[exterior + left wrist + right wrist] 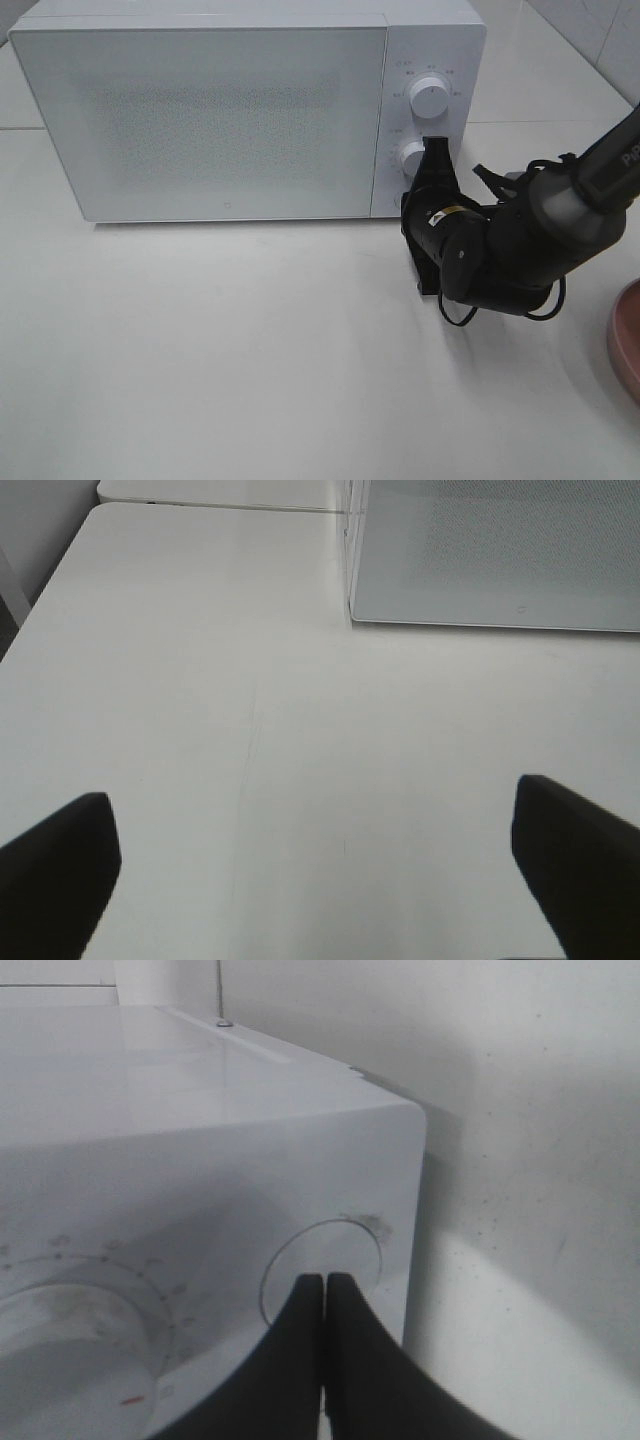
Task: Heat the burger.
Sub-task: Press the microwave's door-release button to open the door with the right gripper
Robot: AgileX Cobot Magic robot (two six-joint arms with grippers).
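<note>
The right gripper (pixel 323 1284) is clenched on nothing, its tips placed at a round button (pixel 338 1243) low on the right-hand panel of the closed microwave (pixel 220 110). The left gripper (pixel 320 865) is spread wide above the table (pixel 250 680), left of the microwave. The burger's place cannot be told.

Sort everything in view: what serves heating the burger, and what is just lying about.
For the job: microwave, door shut; its round button; upper dial; lower dial; right gripper, shut, tips at that button.
Lying about: pink plate, at the view's right edge; left gripper, open above the table. Burger not in view.
</note>
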